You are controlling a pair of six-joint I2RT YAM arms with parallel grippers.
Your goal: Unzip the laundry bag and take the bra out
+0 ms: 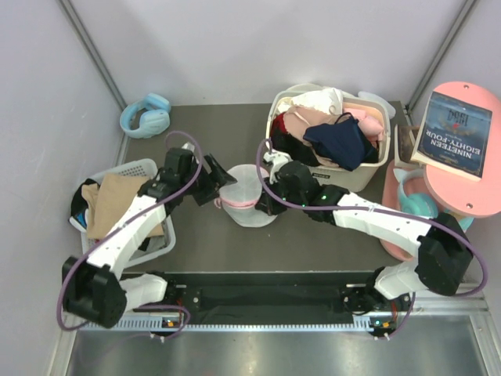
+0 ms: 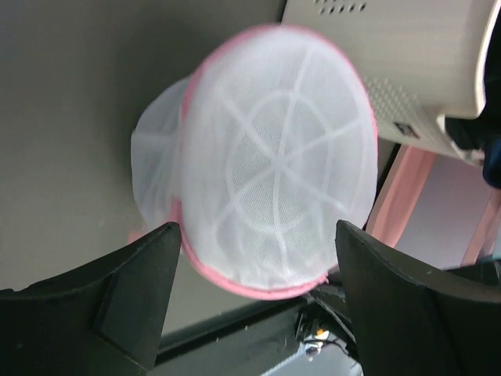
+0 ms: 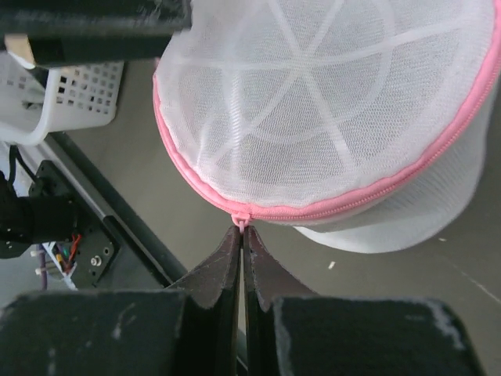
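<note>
The laundry bag (image 1: pixel 249 205) is a round white mesh pouch with pink zipper trim, standing mid-table between both arms. In the right wrist view the laundry bag (image 3: pixel 329 117) fills the top, and its zipper looks closed. My right gripper (image 3: pixel 243 229) is shut on the small pink zipper pull (image 3: pixel 240 218) at the bag's lower edge; it also shows in the top view (image 1: pixel 262 205). My left gripper (image 2: pixel 257 235) is open, its fingers on either side of the bag (image 2: pixel 274 157), at its left side in the top view (image 1: pixel 221 190). No bra shows through the mesh.
A cream basket (image 1: pixel 368 174) behind the bag holds pink clothes, a navy garment (image 1: pixel 340 141) and some black fabric (image 1: pixel 288 146). A white basket (image 1: pixel 156 243) with tan cloth sits left. Blue headphones (image 1: pixel 146 116) lie far left. A pink stool with a book (image 1: pixel 455 133) stands right.
</note>
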